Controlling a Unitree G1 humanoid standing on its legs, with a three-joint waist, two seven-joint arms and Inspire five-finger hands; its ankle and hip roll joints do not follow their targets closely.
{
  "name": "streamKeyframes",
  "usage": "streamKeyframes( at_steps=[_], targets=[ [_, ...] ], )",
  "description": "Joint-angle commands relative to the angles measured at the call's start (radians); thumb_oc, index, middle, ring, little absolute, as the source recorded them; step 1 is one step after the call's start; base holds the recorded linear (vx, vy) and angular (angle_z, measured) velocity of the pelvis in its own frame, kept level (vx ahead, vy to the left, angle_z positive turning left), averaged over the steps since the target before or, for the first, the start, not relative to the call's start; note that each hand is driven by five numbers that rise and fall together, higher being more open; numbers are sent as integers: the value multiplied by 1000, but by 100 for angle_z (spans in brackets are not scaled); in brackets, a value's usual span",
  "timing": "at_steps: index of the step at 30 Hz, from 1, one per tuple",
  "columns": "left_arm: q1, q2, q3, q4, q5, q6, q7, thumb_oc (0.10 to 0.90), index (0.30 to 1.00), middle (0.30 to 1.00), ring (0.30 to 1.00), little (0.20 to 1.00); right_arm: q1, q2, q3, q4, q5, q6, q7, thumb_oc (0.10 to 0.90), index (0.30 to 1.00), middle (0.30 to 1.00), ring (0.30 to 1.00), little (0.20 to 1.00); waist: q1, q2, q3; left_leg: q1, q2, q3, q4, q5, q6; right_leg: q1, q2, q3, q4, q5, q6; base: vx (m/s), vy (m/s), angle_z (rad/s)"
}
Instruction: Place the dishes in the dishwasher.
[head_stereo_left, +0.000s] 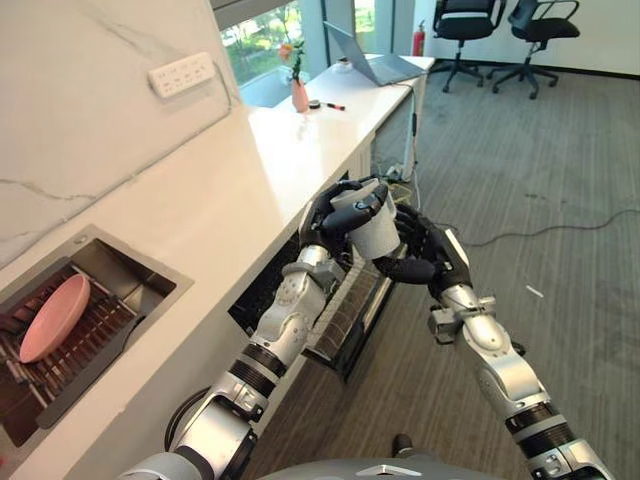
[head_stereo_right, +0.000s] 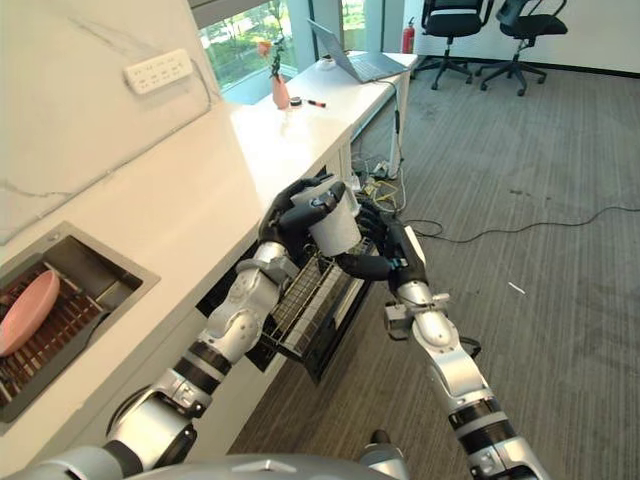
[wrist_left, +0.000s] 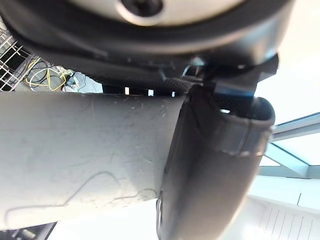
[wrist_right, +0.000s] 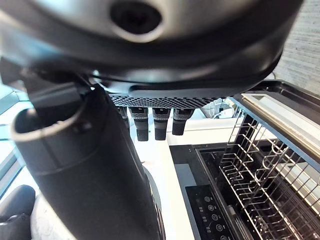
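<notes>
A pale grey cup (head_stereo_left: 373, 232) hangs in the air above the pulled-out dishwasher rack (head_stereo_left: 347, 312). My left hand (head_stereo_left: 338, 214) is shut on it, fingers curled over its rim and side; in the left wrist view the thumb (wrist_left: 215, 165) lies against the cup's wall (wrist_left: 75, 150). My right hand (head_stereo_left: 428, 256) sits close on the cup's other side, fingers fairly straight, its thumb (head_stereo_left: 402, 270) reaching under the cup's base. The wire rack (wrist_right: 260, 170) lies below that hand. A pink plate (head_stereo_left: 55, 316) lies in the sink (head_stereo_left: 140, 265) at the left.
The white counter (head_stereo_left: 260, 170) runs along the left, with a pink vase (head_stereo_left: 300, 95) and a laptop (head_stereo_left: 375, 62) at its far end. The open dishwasher door juts out over the grey carpet (head_stereo_left: 540, 180). Office chairs (head_stereo_left: 465, 30) stand far back.
</notes>
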Motion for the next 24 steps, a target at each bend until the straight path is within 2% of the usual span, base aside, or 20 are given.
streamKeyframes(
  at_steps=[1,2,3,5,6,8,13,15,18,24],
  targets=[
    [-178,-22,-53,-69,-16,-39,-54,400,300,300,300,300,-195,91,-19,-53,169,-125,52,800,900,900,900,900,7,-74,-6,72,-4,-3,4,-39,-28,63,-39,-20,18,-115,88,-7,-8,13],
    [-177,-23,-56,-66,-22,-37,-59,400,300,300,300,300,-194,101,-16,-52,235,-131,73,800,900,900,900,900,10,-75,-8,72,-4,-4,4,-38,-28,63,-38,-22,18,-114,87,-3,-4,4],
    [-177,-23,-56,-66,-22,-37,-59,400,300,300,300,300,-194,101,-16,-52,235,-131,73,800,900,900,900,900,10,-75,-8,72,-4,-4,4,-38,-28,63,-38,-22,18,-114,87,-16,-11,9],
    [-166,-29,-65,-71,-61,-23,-91,400,300,300,300,300,-197,122,-1,-74,514,-133,180,800,900,900,900,900,19,-82,-13,68,-3,-9,4,-35,-33,62,-37,-27,18,-112,88,-26,-12,7],
    [-166,-29,-65,-71,-61,-23,-91,400,300,300,300,300,-196,121,-1,-74,516,-133,182,800,900,900,900,900,19,-82,-13,68,-3,-9,4,-35,-34,62,-37,-28,18,-112,88,-14,-7,6],
    [-161,-27,-69,-81,-77,-15,-115,400,300,300,300,300,-197,116,8,-101,615,-119,235,800,900,900,900,900,24,-85,-18,66,-2,-11,4,-32,-37,64,-36,-33,18,-111,88,-5,-7,5],
    [-147,-19,-71,-91,-98,0,-163,400,300,300,300,300,-200,104,8,-136,694,-107,306,800,900,900,900,900,27,-87,-22,66,-2,-13,4,-31,-40,64,-35,-37,18,-108,90,0,0,0],
    [-130,-4,-69,-92,-121,17,-215,400,300,300,300,300,-202,105,5,-151,747,-98,353,800,900,900,900,900,31,-87,-27,65,-1,-12,4,-30,-42,65,-34,-39,17,-107,92,0,0,0],
    [-116,9,-68,-93,-137,23,-242,400,300,300,300,300,-197,100,6,-160,764,-88,373,800,900,900,900,900,32,-87,-30,66,0,-12,4,-30,-43,65,-34,-41,17,-107,92,0,0,0],
    [-71,28,-36,-62,-186,34,-314,400,300,300,300,300,-179,39,18,-160,763,-32,468,800,900,900,900,900,33,-90,-36,71,2,-8,4,-29,-46,68,-32,-41,16,-105,92,0,0,0]
  ],
)
